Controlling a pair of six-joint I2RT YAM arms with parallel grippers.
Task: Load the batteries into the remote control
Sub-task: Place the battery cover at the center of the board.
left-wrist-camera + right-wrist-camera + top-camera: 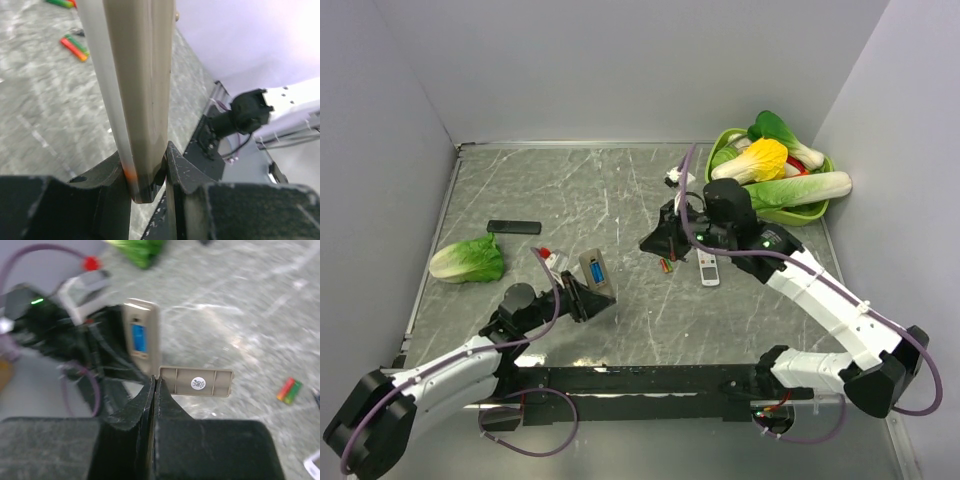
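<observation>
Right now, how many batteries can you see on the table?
2. Two batteries lie side by side on the table left of the remote control held in the left gripper. More may be hidden.

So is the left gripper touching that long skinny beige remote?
Touching. The left wrist view shows the left gripper clamped on both sides of the slim grey-beige remote control.

The left end effector (588, 298) grips the remote control (593, 270).
</observation>
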